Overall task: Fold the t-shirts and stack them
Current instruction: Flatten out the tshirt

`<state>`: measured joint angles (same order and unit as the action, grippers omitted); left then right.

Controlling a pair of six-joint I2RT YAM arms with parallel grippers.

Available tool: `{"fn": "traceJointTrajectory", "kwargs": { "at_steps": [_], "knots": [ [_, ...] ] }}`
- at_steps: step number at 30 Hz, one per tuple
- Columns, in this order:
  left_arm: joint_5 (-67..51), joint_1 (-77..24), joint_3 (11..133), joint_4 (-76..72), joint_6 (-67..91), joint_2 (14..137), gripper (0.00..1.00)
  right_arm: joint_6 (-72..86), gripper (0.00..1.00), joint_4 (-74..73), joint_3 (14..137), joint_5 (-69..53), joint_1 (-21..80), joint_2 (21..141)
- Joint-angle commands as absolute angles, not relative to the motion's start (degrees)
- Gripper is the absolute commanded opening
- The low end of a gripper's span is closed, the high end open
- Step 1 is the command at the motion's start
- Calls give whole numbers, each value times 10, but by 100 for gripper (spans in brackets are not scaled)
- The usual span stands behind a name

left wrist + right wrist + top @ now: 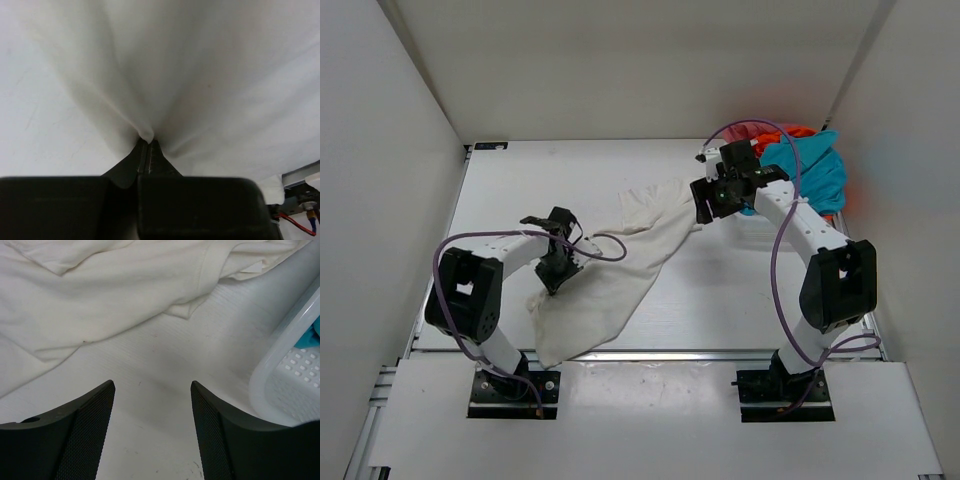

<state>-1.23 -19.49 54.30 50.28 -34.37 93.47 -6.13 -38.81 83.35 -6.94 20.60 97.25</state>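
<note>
The white t-shirt lies spread diagonally across the middle of the table. My left gripper is shut on a pinch of its cloth near its left edge; in the left wrist view the white cloth bunches into the closed fingertips. My right gripper is open and empty well above the table beside the shirt's upper right end; a sleeve lies ahead of it. The teal-blue shirt, orange shirt and pinkish-red shirt are heaped at the back right.
The white mesh basket holds the coloured heap and stands just right of my right gripper. White walls enclose the table on the left, back and right. A metal rail runs along the near edge.
</note>
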Motion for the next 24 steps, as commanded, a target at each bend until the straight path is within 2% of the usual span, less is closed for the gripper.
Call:
{"fn": "traceJointTrajectory", "kwargs": {
  "at_steps": [1,6,12,13,14,16,18,21,24],
  "knots": [
    [-18,-178,581,482,-318,914,0,-61,68,-371,839,-86,210,979],
    [50,-115,679,379,-288,917,0,-57,66,-359,840,-90,202,986],
    [104,-40,817,292,-234,975,0,-56,72,-361,876,-100,201,1018],
    [87,-35,837,300,-232,979,5,-56,75,-359,882,-96,203,1020],
    [78,-36,845,312,-233,979,21,-55,76,-358,885,-92,207,1028],
    [77,-50,807,318,-248,968,66,-58,80,-355,896,-83,216,1034],
    [102,-65,733,282,-265,913,85,-62,80,-354,895,-76,222,1041],
    [126,-44,642,257,-258,861,90,-54,80,-357,897,-65,231,1051],
    [79,44,646,286,-194,861,91,-56,80,-352,904,-60,244,1069]
  ]
}}
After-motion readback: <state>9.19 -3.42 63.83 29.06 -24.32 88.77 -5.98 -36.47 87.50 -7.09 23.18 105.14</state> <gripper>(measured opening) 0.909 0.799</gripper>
